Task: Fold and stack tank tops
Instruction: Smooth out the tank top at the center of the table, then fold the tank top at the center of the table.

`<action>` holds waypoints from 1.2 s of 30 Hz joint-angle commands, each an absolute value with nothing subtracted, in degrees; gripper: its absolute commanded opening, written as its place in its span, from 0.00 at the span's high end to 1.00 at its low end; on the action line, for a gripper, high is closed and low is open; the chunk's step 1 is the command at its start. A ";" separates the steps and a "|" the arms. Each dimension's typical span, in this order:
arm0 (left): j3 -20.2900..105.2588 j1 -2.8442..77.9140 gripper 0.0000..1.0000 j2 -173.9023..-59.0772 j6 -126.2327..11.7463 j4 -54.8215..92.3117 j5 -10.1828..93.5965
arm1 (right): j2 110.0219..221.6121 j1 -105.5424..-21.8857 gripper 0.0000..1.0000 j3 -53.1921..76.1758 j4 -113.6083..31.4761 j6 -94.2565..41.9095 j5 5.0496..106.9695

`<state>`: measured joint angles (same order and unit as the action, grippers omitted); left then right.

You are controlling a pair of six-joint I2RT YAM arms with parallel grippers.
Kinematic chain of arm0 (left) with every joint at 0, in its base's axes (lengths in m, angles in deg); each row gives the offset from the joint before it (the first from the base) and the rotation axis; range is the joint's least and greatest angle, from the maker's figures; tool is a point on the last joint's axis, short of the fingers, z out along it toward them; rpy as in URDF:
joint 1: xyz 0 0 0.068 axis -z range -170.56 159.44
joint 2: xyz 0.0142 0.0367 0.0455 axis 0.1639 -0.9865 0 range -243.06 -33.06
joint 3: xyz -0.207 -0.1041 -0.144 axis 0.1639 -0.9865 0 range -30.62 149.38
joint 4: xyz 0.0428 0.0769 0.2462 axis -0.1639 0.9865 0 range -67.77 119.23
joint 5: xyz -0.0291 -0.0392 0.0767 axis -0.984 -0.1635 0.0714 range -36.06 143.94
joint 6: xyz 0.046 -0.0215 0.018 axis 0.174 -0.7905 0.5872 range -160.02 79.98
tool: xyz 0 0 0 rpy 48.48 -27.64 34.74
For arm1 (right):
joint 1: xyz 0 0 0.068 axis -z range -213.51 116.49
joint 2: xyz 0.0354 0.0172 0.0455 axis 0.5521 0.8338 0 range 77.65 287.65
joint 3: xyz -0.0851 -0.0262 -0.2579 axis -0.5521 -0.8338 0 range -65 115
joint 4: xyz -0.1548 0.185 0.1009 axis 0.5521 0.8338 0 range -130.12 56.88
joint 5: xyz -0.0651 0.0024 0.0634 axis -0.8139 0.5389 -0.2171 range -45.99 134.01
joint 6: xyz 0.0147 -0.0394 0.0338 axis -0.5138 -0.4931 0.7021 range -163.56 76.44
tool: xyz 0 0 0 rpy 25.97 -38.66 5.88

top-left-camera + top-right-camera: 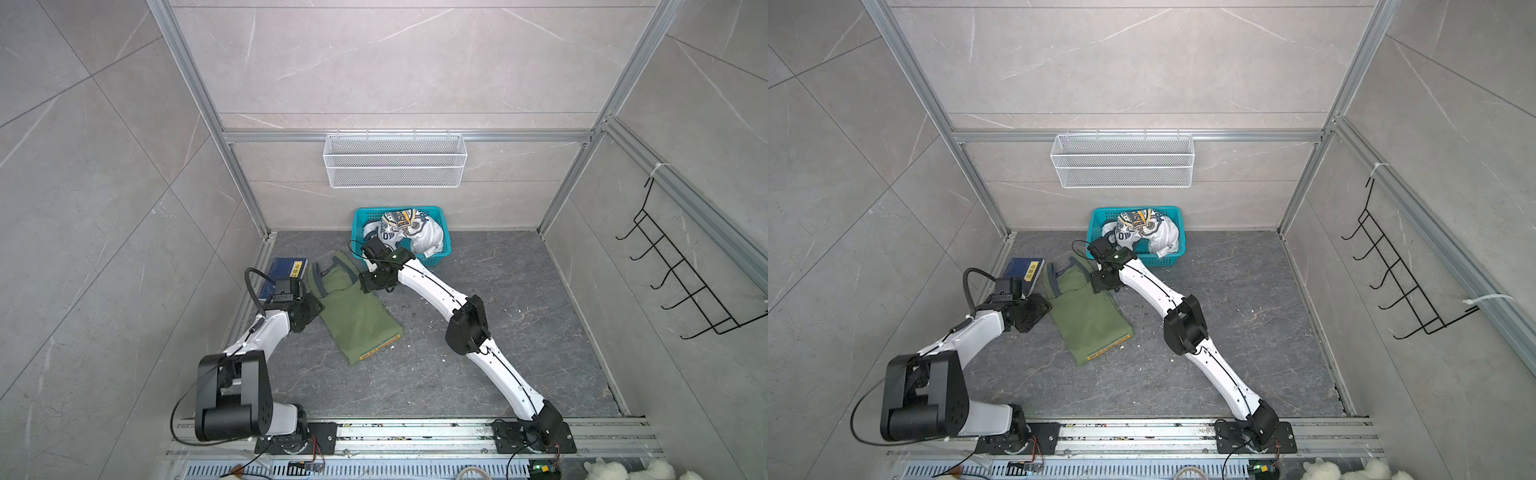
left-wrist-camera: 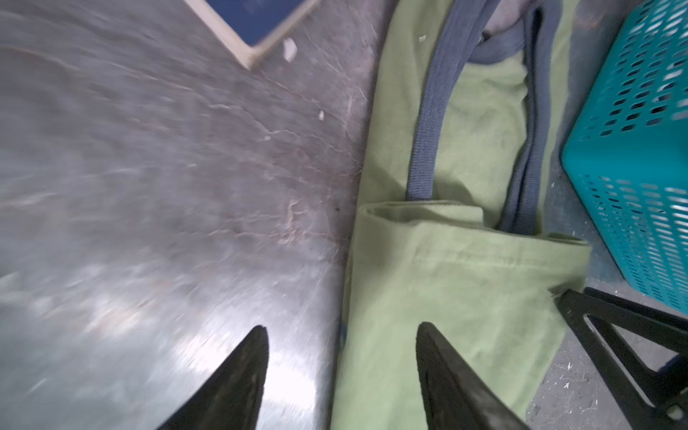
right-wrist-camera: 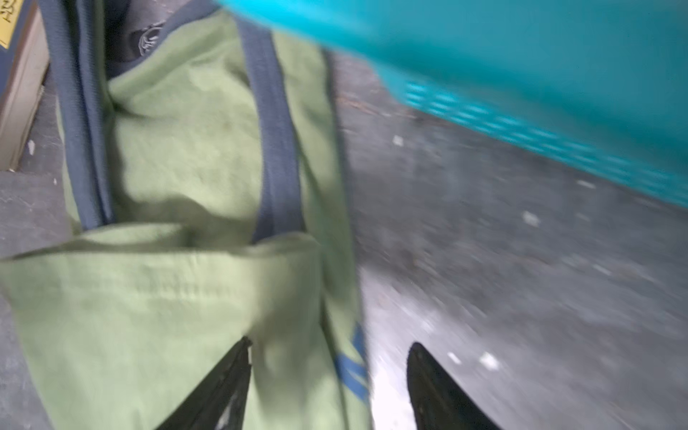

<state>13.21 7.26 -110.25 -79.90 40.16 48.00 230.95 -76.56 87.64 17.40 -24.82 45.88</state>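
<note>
Lying folded on the dark grey marbled tabletop (image 1: 498, 332), the olive green sleeveless cloth tank top (image 1: 357, 320) forms a long, narrow shape between the 2 white-and-black robot arms. Its navy-grey trimmed straps point toward the back wall, and a yellow printed strip shows at its near end. In the wrist views, a folded layer with a stitched hem lies across the lower ends of the straps.

The left gripper (image 2: 342, 325) is low at the shirt's edge with its jaws parted and nothing between them. 1 black finger (image 2: 238, 372) is over bare table and the other over green cloth. The right gripper (image 3: 330, 341) is at the opposite edge, likewise spread and holding nothing, with 1 finger over the cloth and 1 over the table (blur hides whether any fingertip actually touches the fabric).

The white sleeveless cloth tank top (image 1: 424, 237) sits crumpled inside the teal perforated plastic basket (image 1: 436, 258) by the back wall, its navy-yellow badge print facing up. The basket stands just beside the green shirt's strap end. A blue hardcover book (image 1: 284, 272) lies flat on the other side of the straps.
</note>
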 commanded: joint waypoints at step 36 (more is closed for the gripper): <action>-11.69 38.16 0.46 -89.55 -105.28 35.66 46.57 | 191.11 -74.73 0.48 2.11 -30.59 -6.31 66.42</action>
<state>-11.29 37.88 -88.68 -104.12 37.80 47.56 189.61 -74.50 3.23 -28.80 -7.61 64.48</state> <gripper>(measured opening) 0.554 0.527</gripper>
